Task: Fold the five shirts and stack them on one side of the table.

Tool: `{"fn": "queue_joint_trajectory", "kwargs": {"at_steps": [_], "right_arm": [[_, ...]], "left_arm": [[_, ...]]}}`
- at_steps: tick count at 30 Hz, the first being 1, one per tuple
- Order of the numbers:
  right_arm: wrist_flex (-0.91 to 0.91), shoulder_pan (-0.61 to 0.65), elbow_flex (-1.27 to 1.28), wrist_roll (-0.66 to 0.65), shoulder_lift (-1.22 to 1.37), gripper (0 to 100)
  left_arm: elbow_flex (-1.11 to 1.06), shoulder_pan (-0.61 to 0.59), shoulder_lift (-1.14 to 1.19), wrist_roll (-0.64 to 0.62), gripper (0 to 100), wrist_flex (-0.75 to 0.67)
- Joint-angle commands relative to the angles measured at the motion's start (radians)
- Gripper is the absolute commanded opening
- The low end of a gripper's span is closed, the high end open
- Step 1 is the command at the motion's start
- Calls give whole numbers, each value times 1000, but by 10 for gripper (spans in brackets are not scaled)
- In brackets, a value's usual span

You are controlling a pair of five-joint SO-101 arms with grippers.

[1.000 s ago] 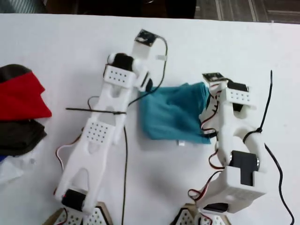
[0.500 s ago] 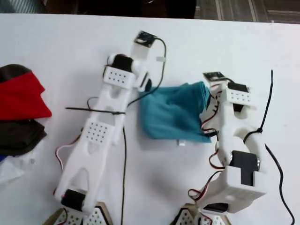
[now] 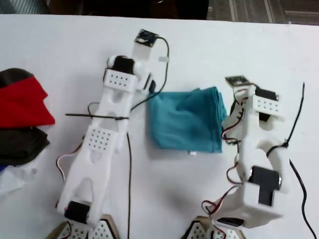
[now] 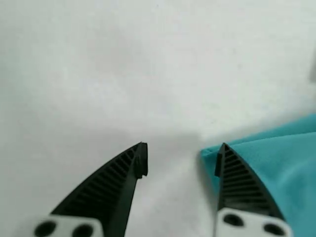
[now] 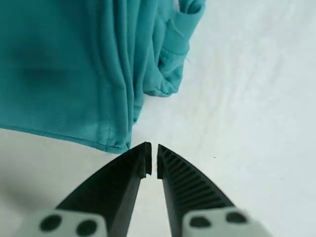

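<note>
While the left gripper (image 4: 182,158) stands wide open and holds nothing, one jaw rests at the very corner of the folded teal shirt (image 4: 281,168) and the other over bare table (image 4: 98,59) beside it. A pinch from there would probably catch only the top layer, and lifting by that alone could peel the fold open. The right gripper (image 5: 152,159) is all but closed, with a sliver of gap and nothing in it. The shirt's hem lies just ahead of its tips, so advancing with the jaws this narrow would likely shove the cloth into a ridge rather than take it. The red and dark shirts (image 3: 22,107) lie well off on the far side of the left arm, and dragging the teal one that far risks bunching it. Against the earlier frames, the right arm has drawn back off the shirt's edge, which it overlapped before. The cloth lies much as it did between the grippers, and the left arm has shifted slightly away from it.
</note>
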State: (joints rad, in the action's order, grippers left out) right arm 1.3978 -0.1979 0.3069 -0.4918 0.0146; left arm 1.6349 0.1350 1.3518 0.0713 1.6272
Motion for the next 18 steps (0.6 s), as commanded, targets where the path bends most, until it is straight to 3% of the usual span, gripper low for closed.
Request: {"fn": "queue_joint_trajectory", "kwargs": {"at_steps": [1, 5, 10, 18], "right_arm": [[19, -2, -89, -2, -174, 117], [-31, 93, -138, 109, -188, 67], [-125, 240, -201, 196, -27, 22], [-150, 257, -443, 252, 275, 21]], "left_arm": [[35, -5, -20, -5, 241, -3], [36, 2, -25, -5, 241, -3], [36, 49, -29, -5, 241, 55], [33, 89, -21, -5, 241, 78]]}}
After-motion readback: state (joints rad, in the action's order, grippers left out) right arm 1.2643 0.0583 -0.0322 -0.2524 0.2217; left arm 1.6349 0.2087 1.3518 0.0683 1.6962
